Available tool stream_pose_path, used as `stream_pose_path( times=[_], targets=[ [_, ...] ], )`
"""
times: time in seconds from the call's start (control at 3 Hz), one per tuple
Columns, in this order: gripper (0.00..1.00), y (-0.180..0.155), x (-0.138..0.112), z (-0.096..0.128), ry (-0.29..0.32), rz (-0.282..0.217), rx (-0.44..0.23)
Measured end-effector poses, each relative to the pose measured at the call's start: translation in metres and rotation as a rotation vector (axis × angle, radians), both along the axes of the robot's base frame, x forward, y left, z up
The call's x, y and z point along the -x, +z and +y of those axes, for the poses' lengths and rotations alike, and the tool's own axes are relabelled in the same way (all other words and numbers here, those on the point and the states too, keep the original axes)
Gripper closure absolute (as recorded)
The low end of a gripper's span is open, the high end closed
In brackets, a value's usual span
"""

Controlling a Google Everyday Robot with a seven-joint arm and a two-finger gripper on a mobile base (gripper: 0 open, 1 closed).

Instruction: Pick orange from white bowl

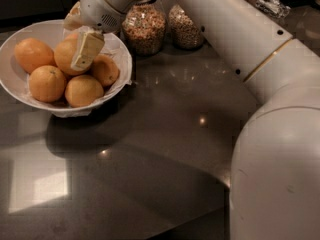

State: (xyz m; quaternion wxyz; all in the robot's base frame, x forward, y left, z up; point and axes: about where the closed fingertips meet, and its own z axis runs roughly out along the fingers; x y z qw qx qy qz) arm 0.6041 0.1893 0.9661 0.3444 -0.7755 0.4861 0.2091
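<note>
Camera view — pincer (83,53) against round orange (64,55) — white bowl (36,29) upright, mouth up

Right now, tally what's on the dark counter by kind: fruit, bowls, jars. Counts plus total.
Round dimpled oranges: 6 in view
Wide shallow white bowl holding them: 1
Glass jars of grains behind the bowl: 2
Total: 9
The white gripper hangs over the bowl among the oranges and may hide more fruit.

My gripper (84,54) hangs over the white bowl (15,91), at the central orange (62,56); two glass jars of grains (145,26) stand behind.
</note>
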Motion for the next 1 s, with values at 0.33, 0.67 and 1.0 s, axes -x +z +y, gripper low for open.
stream_pose_path(
  times=[0.33, 0.67, 1.0],
  targets=[
    [0.27, -0.002, 0.001, 0.003, 0.007, 0.004, 0.005],
    [0.26, -0.009, 0.005, 0.01, 0.029, 0.026, 0.018],
    [0.28, -0.02, 0.01, 0.016, 0.052, 0.062, 0.033]
  ],
)
